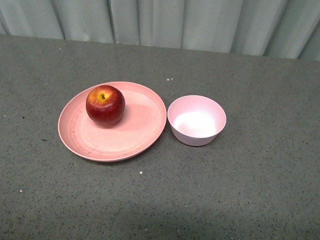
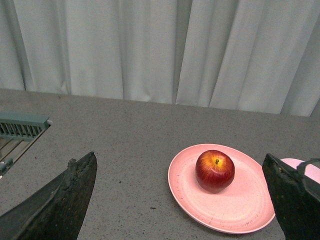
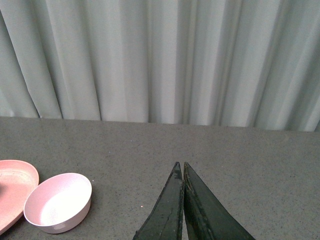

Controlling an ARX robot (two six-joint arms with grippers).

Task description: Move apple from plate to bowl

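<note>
Clearly your left gripper (image 2: 178,156) gapes wide to take the apple (image 2: 215,170) off the plate (image 2: 235,210), while your right gripper (image 3: 180,165), tips pressed together, idles near the bowl (image 3: 59,202)

- One plate (image 1: 135,137)
- One apple (image 1: 105,106), at 11 o'clock on the plate
- One bowl (image 1: 195,140), at 3 o'clock from the plate
- Two hands: left hand (image 2: 178,156) and right hand (image 3: 180,164)
- One table (image 1: 250,190)
- One grey-green slatted rack (image 2: 22,125)
</note>
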